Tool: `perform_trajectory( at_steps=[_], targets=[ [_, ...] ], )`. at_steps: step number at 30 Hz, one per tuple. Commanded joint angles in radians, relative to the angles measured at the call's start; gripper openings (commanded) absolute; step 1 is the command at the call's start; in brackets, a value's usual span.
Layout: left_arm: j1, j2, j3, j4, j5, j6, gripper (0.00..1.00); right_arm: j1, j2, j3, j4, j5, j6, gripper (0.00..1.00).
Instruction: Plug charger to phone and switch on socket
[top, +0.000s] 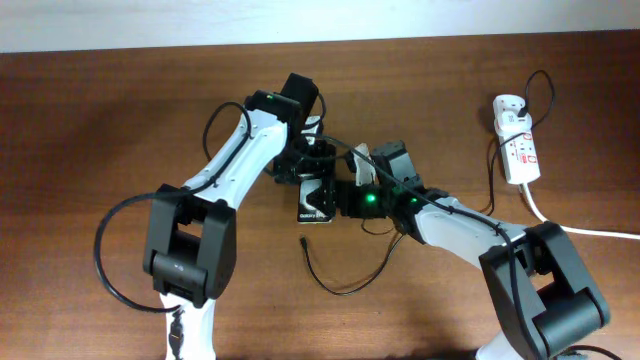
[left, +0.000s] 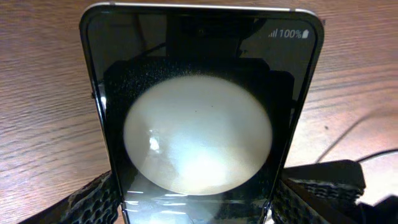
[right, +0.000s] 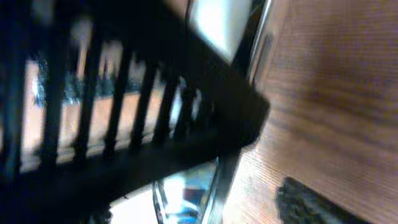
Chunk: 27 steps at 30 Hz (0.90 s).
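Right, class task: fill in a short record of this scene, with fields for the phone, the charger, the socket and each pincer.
phone: centre of the table, screen reading 100%
charger: plug tip loose on the table just below the phone, not plugged in
socket: far right, white adapter in it
left pincer: closed on the phone's sides
right pincer: beside the phone; open or shut unclear
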Motion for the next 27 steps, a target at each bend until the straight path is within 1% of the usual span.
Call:
perform_trajectory(
  at_steps=[1,2,3,4,5,8,10,11,12,13,14,16,18,19,20,21,22,23,24,25,27],
  targets=[
    [0.0,-0.043,0.019,-0.002,0.075,0.034,0.74,0.009,0.011,0.005,0.066,0.02,0.008,0.71],
    [0.0,-0.043,0.019,-0.002,0.075,0.034,0.75,0.009,0.011,0.005,0.088,0.021,0.008,0.61],
    [-0.001,-0.043,0.019,-0.001,0.075,0.034,0.75,0.009,0.011,0.005,0.088,0.029,0.011,0.54],
    [-0.001,-0.043,0.019,-0.001,0.075,0.034,0.75,0.009,0.011,0.005,0.087,0.029,0.011,0.49],
    [-0.001,-0.043,0.019,-0.001,0.075,0.034,0.76,0.009,0.011,0.005,0.087,0.031,0.011,0.45],
    [-0.001,-0.043,0.019,-0.001,0.074,0.034,0.76,0.009,0.011,0.005,0.088,0.031,0.011,0.27],
    [-0.002,-0.043,0.019,0.003,0.074,0.034,0.77,0.009,0.011,0.005,0.09,0.031,0.011,0.04],
    [-0.003,-0.043,0.019,0.004,0.074,0.034,0.79,0.009,0.011,0.005,0.09,0.03,0.011,0.04],
    [-0.003,-0.043,0.019,0.006,0.074,0.034,0.92,0.009,0.011,0.005,0.09,0.031,0.011,0.04],
    [-0.003,-0.043,0.019,0.006,0.066,0.034,0.99,0.007,0.011,0.005,0.09,0.031,0.011,0.04],
    [0.004,-0.044,0.019,0.002,0.029,0.034,0.99,-0.003,0.011,0.005,0.09,0.026,0.011,0.04],
    [0.037,-0.052,0.019,-0.01,0.026,0.059,0.99,-0.043,0.011,0.005,0.09,-0.031,0.011,0.04],
    [0.096,-0.086,0.019,-0.008,0.111,0.142,0.99,-0.083,0.011,0.005,0.092,-0.122,0.011,0.04],
    [0.12,-0.101,0.019,0.0,0.176,0.181,0.99,-0.111,0.011,0.005,0.117,-0.221,0.011,0.04],
    [0.151,-0.118,0.019,0.013,0.306,0.269,0.91,-0.134,0.011,0.005,0.183,-0.335,0.011,0.04],
    [0.186,-0.133,0.019,0.027,0.467,0.369,0.88,-0.151,0.011,0.005,0.279,-0.446,0.014,0.04],
    [0.215,-0.142,0.019,0.036,0.635,0.448,0.88,-0.157,0.011,0.005,0.333,-0.483,0.045,0.04],
    [0.24,-0.143,0.019,0.042,0.834,0.534,0.88,-0.155,0.011,0.005,0.391,-0.483,0.103,0.04],
    [0.246,-0.143,0.019,0.045,0.939,0.603,0.89,-0.151,0.011,0.005,0.454,-0.497,0.144,0.04],
    [0.246,-0.143,0.019,0.056,0.957,0.623,0.88,-0.148,0.011,0.005,0.521,-0.528,0.171,0.04],
    [0.246,-0.143,0.019,0.08,0.97,0.625,0.87,-0.142,0.011,0.005,0.606,-0.549,0.227,0.04]
  ],
)
